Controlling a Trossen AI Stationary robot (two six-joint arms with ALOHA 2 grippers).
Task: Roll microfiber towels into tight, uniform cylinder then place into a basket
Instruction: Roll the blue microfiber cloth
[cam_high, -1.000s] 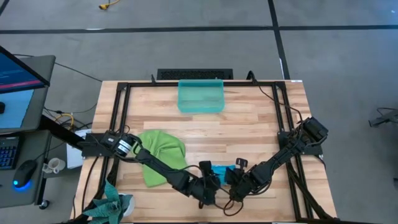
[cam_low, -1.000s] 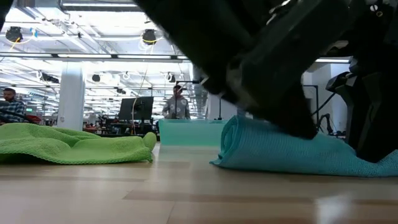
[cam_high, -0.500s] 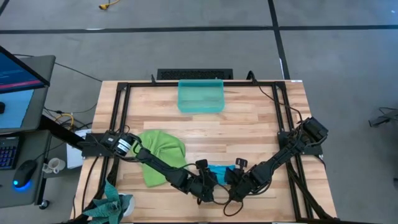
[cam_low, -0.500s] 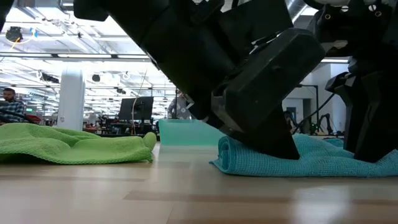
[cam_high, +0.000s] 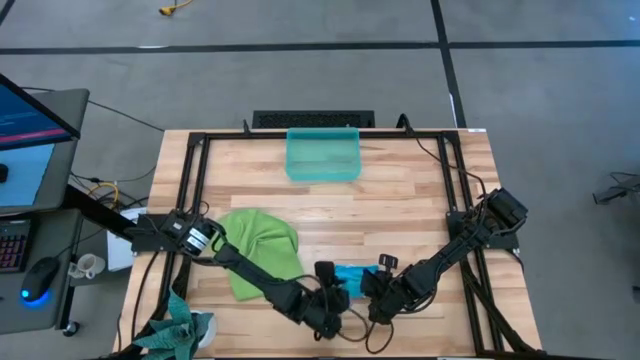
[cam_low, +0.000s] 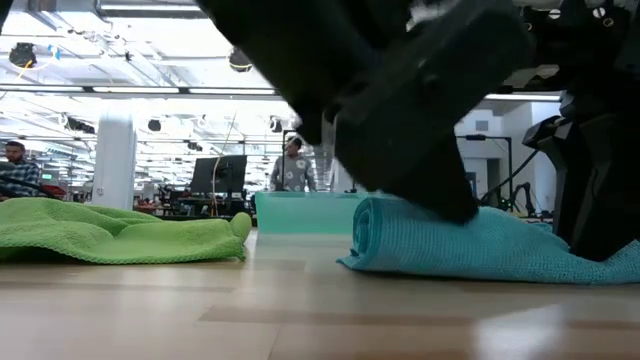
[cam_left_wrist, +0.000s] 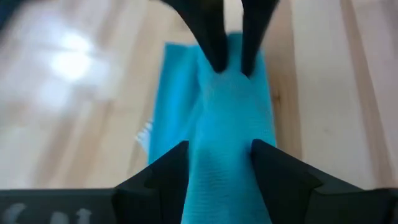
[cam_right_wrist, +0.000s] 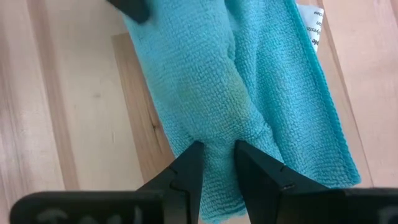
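Two grippers on one blue towel (cam_low: 470, 245), which lies near the front edge of the table (cam_high: 420, 190), partly rolled: the low view shows a curled roll end on its near-left side with flat cloth trailing off behind. Left gripper (cam_left_wrist: 219, 163) is at one end of the roll, fingers part open over the bunched cloth. Right gripper (cam_right_wrist: 217, 163) pinches the other end, fingers nearly together on a fold. In the left wrist view the right arm's fingers (cam_left_wrist: 211, 43) show at the far end of the same towel.

Green towel (cam_high: 262, 250) lies crumpled and unrolled to the left, apart from the blue one. Basket (cam_high: 323, 155) sits at the far edge, well apart from both and looks empty.

Risks: only the right gripper's end is pinched, the middle isn't held, so the roll could loosen or come out cone-shaped if one gripper leads. Pinching rather than rolling could bunch the cloth. Lifting now would probably let the flat tail unwind.
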